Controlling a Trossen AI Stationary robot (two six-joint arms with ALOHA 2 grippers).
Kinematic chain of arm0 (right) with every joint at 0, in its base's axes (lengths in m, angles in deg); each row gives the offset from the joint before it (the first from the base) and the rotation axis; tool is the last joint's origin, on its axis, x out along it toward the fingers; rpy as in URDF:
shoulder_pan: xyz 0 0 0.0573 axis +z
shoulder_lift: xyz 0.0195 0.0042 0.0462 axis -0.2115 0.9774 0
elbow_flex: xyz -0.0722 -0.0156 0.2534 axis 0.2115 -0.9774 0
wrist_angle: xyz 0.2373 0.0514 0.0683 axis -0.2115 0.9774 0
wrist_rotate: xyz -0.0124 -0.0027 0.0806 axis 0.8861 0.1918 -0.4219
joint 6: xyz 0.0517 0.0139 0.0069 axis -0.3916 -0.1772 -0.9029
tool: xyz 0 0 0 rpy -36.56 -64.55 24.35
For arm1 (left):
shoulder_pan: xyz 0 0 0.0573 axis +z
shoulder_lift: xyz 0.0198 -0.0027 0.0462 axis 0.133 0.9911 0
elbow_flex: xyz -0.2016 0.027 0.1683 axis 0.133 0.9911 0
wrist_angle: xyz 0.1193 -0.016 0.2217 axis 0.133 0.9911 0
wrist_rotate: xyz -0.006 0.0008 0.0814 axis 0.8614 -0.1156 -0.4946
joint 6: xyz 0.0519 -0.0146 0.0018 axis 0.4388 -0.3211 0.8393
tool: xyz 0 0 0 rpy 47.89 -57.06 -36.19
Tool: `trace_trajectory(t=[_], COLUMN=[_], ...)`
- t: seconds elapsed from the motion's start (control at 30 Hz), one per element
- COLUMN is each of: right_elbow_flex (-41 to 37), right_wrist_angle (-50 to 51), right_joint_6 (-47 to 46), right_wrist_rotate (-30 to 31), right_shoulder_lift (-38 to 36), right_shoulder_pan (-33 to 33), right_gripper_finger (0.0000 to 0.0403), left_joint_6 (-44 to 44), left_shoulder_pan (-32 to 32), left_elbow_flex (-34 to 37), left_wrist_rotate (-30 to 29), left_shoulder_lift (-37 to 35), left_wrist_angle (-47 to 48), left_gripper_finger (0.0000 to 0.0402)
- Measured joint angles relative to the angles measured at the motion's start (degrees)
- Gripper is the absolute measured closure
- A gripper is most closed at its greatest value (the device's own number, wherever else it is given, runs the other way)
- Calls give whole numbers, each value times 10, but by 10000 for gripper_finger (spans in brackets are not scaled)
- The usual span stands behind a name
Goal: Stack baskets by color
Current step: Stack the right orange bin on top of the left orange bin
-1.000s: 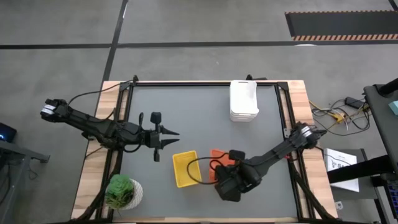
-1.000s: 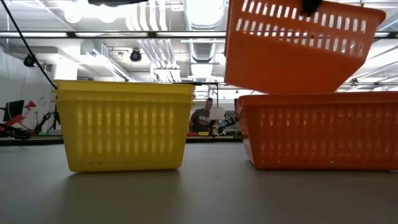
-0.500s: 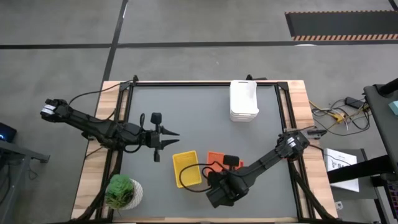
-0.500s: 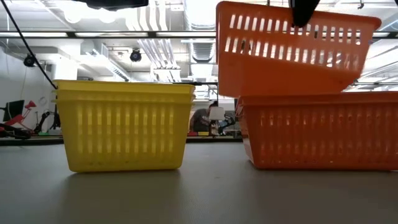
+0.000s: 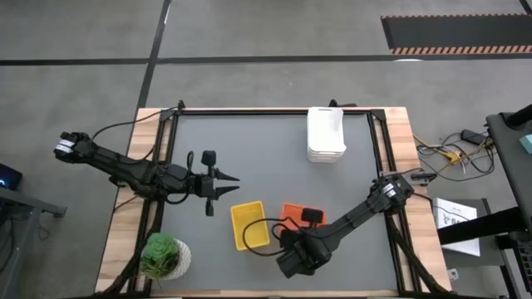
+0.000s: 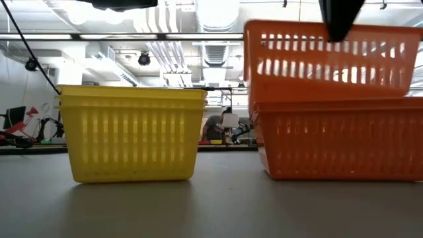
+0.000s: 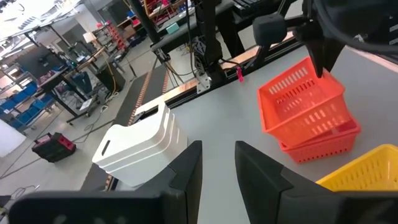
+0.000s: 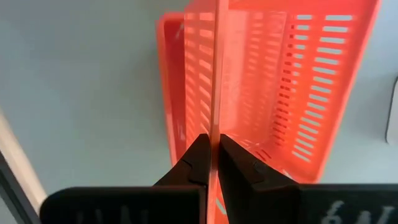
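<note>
Baskets were grouped by color so each pile could grow alone: the white stack [image 5: 326,133] sat at one o'clock on the table [image 5: 249,158], the yellow stack [image 5: 250,225] at six o'clock. Just beside it, the right gripper [image 8: 213,163] pinched the wall of an orange basket [image 6: 330,63], seemingly to nest it into the orange stack [image 6: 337,142]. The left gripper [image 5: 229,176] waited at nine o'clock, fingers narrowly apart, holding nothing.
</note>
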Motion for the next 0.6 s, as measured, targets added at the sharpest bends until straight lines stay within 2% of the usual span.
trace_trajectory(t=[0.3,0.6], right_elbow_flex=[-31,-36], right_wrist_angle=[0,-3], right_joint_6=[0,1], right_wrist_rotate=[-1,-1], right_shoulder_lift=[0,0], right_shoulder_pan=[0,0], right_gripper_finger=[386,322], left_joint_6=[0,0], left_shoulder_pan=[0,0], left_elbow_flex=[0,0], left_wrist_rotate=[0,0], left_shoulder_lift=[0,0], left_wrist_angle=[0,0], left_gripper_finger=[323,323])
